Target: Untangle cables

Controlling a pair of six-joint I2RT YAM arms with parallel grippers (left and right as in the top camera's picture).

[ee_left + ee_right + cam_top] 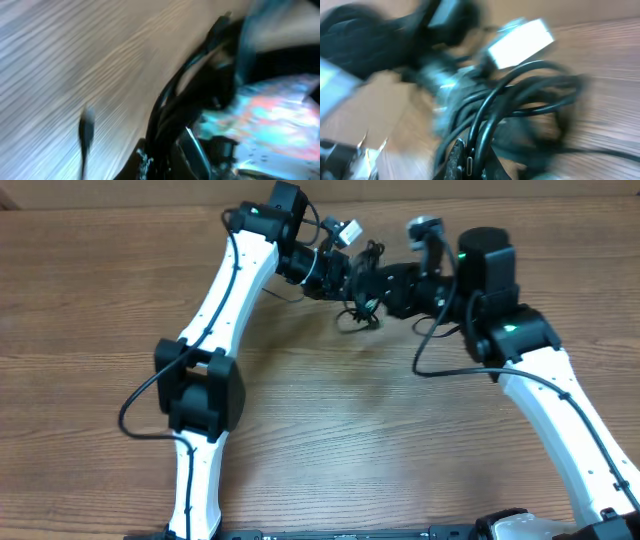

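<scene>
Cables point(492, 120) bunched between left pincer point(345, 277), right pincer point(382, 285); arms angled inward; both jaws shut.

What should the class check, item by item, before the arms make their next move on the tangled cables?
1. Both grippers at the cables: ok; the left gripper and right gripper meet at the clump.
2. Cables separated: not ok; they sit in one bunched clump.
3. Jaws shut at the cables: ok; both are closed.
4. Wrist views sharp: not ok; both are smeared.
5. A loose end in sight: ok; one shows against the table in the left wrist view.
</scene>
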